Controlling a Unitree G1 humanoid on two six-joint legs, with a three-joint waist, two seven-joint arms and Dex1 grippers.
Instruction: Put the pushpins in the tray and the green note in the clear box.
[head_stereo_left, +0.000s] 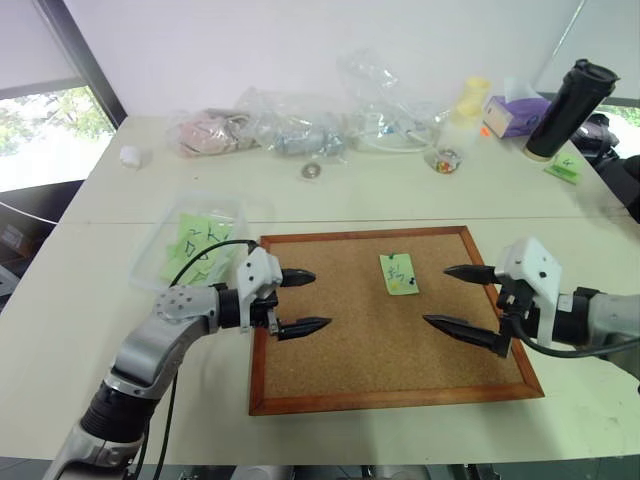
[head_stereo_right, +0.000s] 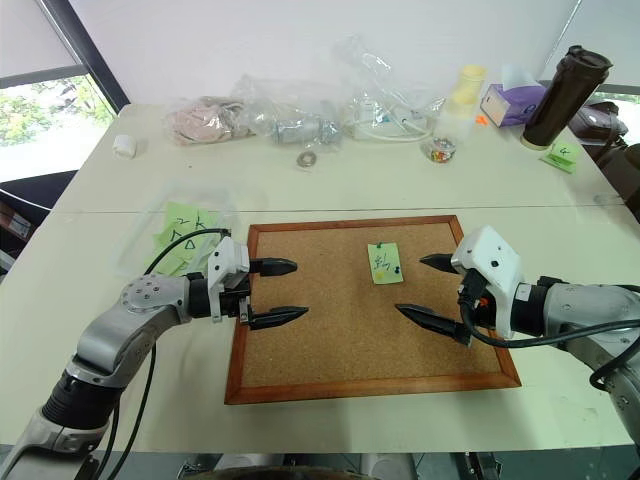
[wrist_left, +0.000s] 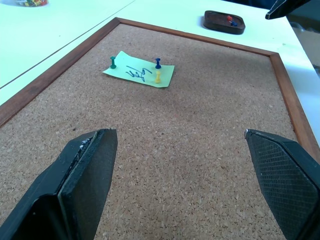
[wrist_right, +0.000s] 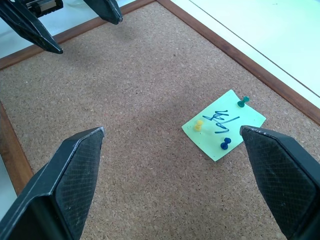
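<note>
The green note (head_stereo_left: 398, 273) lies on the cork board (head_stereo_left: 330, 370), toward its far side. Three pushpins stick in it: a green one (wrist_left: 113, 62), a blue one (wrist_left: 158, 62) and a yellow one (wrist_left: 158, 76). My left gripper (head_stereo_left: 320, 298) hovers open over the board's left part, pointing right at the note. My right gripper (head_stereo_left: 437, 295) hovers open over the right part, pointing left at the note. The note sits between them, touched by neither. The tray (wrist_left: 224, 22) sits off the board's right edge with a red and a blue pin in it. The clear box (head_stereo_left: 236, 212) stands left of the board, holding green slips.
Clear plastic bags (head_stereo_left: 300, 125) crowd the back of the table. A black tumbler (head_stereo_left: 565, 110), a purple tissue box (head_stereo_left: 515, 115), a yellow-capped bottle (head_stereo_left: 462, 115) and a small jar (head_stereo_left: 445, 158) stand at the back right. A tape roll (head_stereo_left: 311, 171) lies behind the board.
</note>
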